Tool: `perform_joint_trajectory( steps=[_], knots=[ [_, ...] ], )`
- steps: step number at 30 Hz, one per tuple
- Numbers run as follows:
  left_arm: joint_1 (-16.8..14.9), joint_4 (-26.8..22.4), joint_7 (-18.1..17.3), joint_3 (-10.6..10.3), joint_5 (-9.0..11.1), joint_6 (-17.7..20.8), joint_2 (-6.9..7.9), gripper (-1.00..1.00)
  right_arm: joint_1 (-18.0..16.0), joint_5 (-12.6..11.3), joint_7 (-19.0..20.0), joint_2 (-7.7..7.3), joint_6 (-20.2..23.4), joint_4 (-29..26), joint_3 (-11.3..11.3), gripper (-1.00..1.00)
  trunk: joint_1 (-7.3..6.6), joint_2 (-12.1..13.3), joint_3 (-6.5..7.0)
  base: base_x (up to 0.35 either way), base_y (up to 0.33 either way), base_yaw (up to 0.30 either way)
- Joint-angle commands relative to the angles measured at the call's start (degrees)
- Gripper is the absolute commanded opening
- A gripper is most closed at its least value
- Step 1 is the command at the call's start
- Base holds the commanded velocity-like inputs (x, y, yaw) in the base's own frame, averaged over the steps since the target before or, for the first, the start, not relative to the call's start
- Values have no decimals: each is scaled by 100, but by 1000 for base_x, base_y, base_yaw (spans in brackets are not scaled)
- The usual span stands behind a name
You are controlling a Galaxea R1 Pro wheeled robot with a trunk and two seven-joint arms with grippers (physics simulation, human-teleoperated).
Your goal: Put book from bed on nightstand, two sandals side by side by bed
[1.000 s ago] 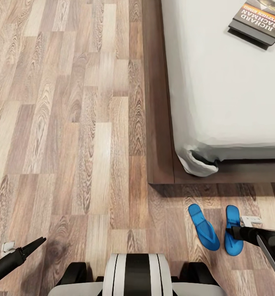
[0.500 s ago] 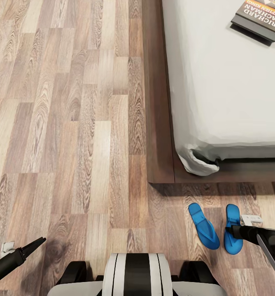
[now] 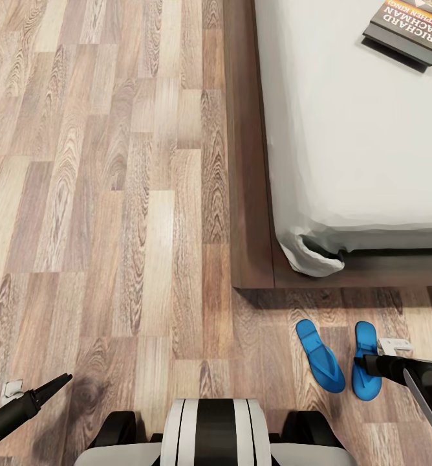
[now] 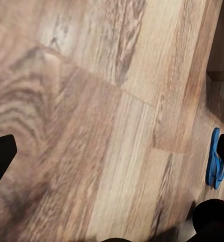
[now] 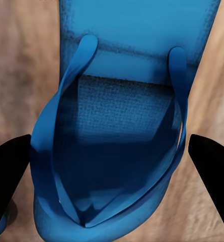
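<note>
From the head view, the light-brown wood plank floor (image 3: pixel 112 194) runs under everything, and the large low bed with its plain white mattress and dark brown platform frame (image 3: pixel 345 129) fills the upper right. The thin dark paperback book with the orange band and white "RICHARD" lettering (image 3: pixel 411 27) lies flat on the mattress near the picture's top edge, well apart from both arms. On the floor just beyond the foot of the bed frame lie two bright blue flat flip-flop sandals: the left sandal (image 3: pixel 319 356) angled slightly, and the right sandal (image 3: pixel 366 360) nearly parallel to it, with a narrow strip of floor between them. The black right gripper (image 3: pixel 360 363) sits directly over the right sandal, at about its middle. The black left gripper (image 3: pixel 64 378) hangs low over bare floor at the lower left, far from both sandals; its tip reads as a single point here, so this view does not settle its spread.

In the left wrist view, the left gripper's two dark fingers (image 4: pixel 0 159) stand at opposite edges of the picture, wide apart with only floorboards between them. A blue sandal (image 4: pixel 214 157) shows edge-on in the distance.

In the right wrist view, the right gripper's black fingers (image 5: pixel 10 174) are spread to either side of the right sandal (image 5: pixel 117 151), its thong straps between them, without visibly touching it.
</note>
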Motion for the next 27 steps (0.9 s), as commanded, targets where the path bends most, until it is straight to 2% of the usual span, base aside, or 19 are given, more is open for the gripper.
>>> perform_joint_trajectory(
  steps=[1, 6, 10, 21, 24, 27],
  knots=[
    [-10, 7, -22, 14, -14, 51, -3, 100, 4, 16, 31, 6, 23, 59, -17, -100, 3, 0, -2, 0, 0, 0],
    [-10, 7, -14, 19, -14, 51, -3, 100, 4, 16, 31, 5, 23, 59, -17, -100, 3, 0, -2, 0, 0, 0],
    [-10, 7, -13, 17, -14, 51, -3, 100, 4, 16, 31, 5, 23, 59, -17, -100, -8, 5, 86, 0, 0, 0],
    [-10, 4, -13, 15, -14, 51, -3, 100, 4, 16, 31, 5, 23, 59, -17, -100, -8, 5, 86, 0, 0, 0],
    [-10, 5, -13, 15, -14, 51, -3, 100, 4, 16, 31, 4, 23, 59, -17, -100, -15, 9, 153, 0, 0, 0],
    [-10, 7, -13, 14, -14, 51, -3, 100, 4, 16, 31, 6, 23, 59, -17, -100, -15, 9, 153, 0, 0, 0]
  ],
)
